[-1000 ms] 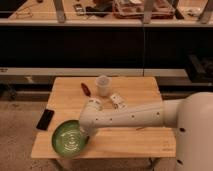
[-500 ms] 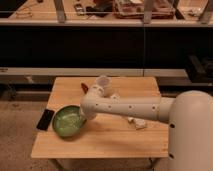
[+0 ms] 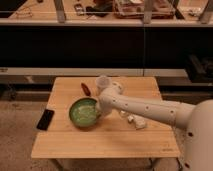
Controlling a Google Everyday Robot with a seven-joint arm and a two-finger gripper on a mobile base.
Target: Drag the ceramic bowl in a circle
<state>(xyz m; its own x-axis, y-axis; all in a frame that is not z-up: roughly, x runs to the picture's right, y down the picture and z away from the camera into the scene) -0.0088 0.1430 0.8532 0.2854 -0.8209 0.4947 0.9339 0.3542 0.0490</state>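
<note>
The ceramic bowl [image 3: 82, 112], wide, shallow and green with a paler inside, sits on the wooden table [image 3: 65, 142], left of the middle. My gripper [image 3: 99, 113] is at the bowl's right rim, at the end of the white arm [image 3: 145, 109] that reaches in from the right. The arm's wrist hides how the gripper meets the rim.
A small translucent white cup [image 3: 103, 82] stands behind the bowl, with a red object [image 3: 86, 89] to its left. A black phone [image 3: 45, 119] lies at the table's left edge. A white packet [image 3: 136, 121] lies right of the gripper. A dark counter runs behind the table.
The bowl has moved from the table's front left corner away from the front edge, then right toward the middle. The arm swung with it.
</note>
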